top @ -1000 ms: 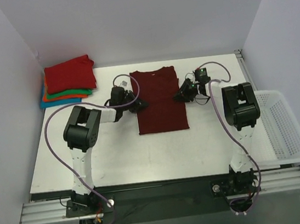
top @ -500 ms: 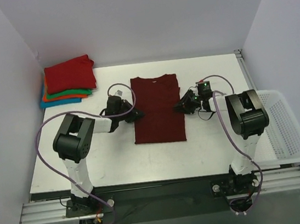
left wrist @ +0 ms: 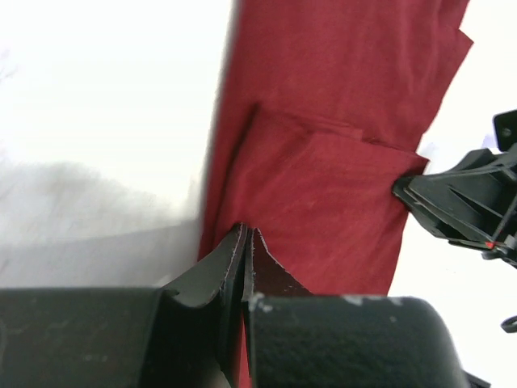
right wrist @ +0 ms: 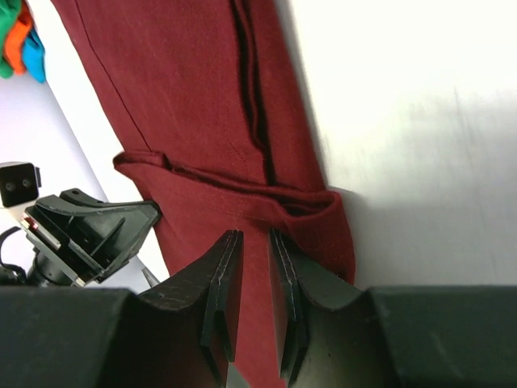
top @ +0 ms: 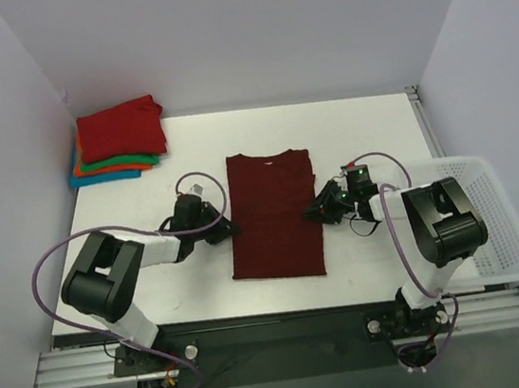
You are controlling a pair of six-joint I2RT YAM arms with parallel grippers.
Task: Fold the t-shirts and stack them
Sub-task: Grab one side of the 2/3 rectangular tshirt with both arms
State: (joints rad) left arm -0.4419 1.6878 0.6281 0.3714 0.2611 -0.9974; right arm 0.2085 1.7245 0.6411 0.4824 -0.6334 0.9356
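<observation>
White table (top: 365, 123) fills the middle of the scene. About in its centre the maroon shirt (top: 273, 213) lies flat as a long narrow rectangle, with the collar at the far end and the sleeves turned in.

The left gripper (top: 220, 226) reaches in low from the left. Its jaws are pressed together on the left long edge of the shirt, about half way along. In the left wrist view the cloth is pinched between the tips and a small fold rises from the table.

The right gripper (top: 313, 211) stands opposite, on the right long edge. Its jaws are almost together with a thin layer of cloth between them, so I judge that it also clamps the shirt.

Both hold the shirt at the same level. I think this is so that the two edges can be pulled evenly toward the near side of the table without twisting the cloth.

The stack of folded shirts (top: 119, 141), red on top with green, orange and blue under it, sits in the far left corner, well apart. I suppose the maroon one goes on top of it once folded.

A white mesh basket (top: 491, 211) sits at the right edge of the table. Pale plain walls (top: 238, 34) close the table on three sides. A metal rail (top: 278, 337) at the near edge carries the bases of the arms.
</observation>
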